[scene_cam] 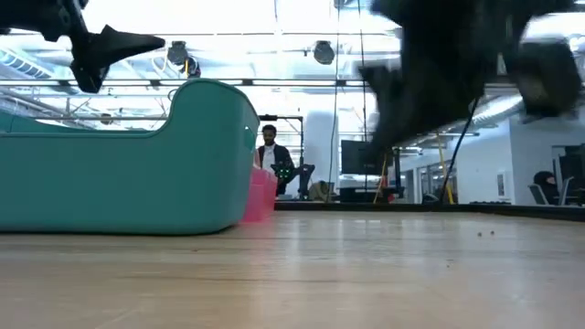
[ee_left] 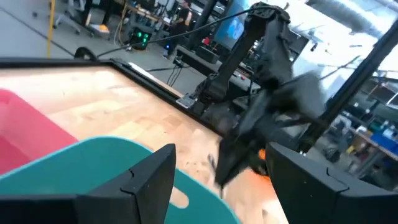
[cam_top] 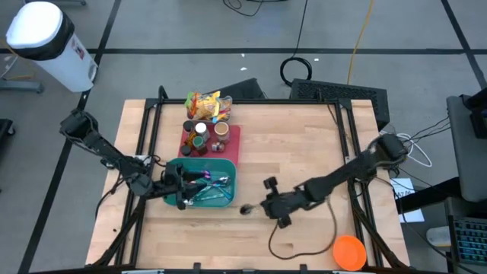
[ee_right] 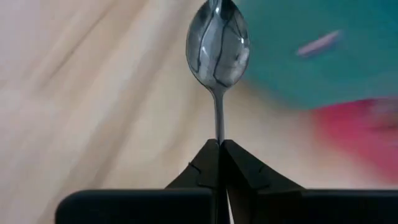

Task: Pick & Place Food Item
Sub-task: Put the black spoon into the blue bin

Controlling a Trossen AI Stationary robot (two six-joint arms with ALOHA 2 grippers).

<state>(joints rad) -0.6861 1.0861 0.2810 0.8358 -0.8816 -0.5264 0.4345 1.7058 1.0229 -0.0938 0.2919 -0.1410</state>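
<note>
With the right gripper [ee_right: 219, 144] clamped only on the thin handle of the spoon [ee_right: 217, 43], just beside the teal bin [cam_top: 171, 169] where the left gripper [ee_left: 217, 180] hovers with jaws apart, the spoon may pivot or slip during transfer.

1. Teal bin [cam_top: 199, 185]; teal wall also in low view [scene_cam: 137, 164].
2. Pink-red tray [cam_top: 230, 144] behind the bin.
3. Spoon [ee_right: 217, 46]: shiny silver, pinched in black right gripper [ee_right: 219, 152].
4. Bench [cam_top: 304, 144]: light wood grain, black frame edges.
5. Orange round disc [cam_top: 349, 251] at bench corner.
6. Snack bags [cam_top: 207, 105]: yellow with red and green print.
7. White cylinder [cam_top: 46, 42] with black band, off the bench.
8. Left gripper [ee_left: 217, 171] black.
</note>
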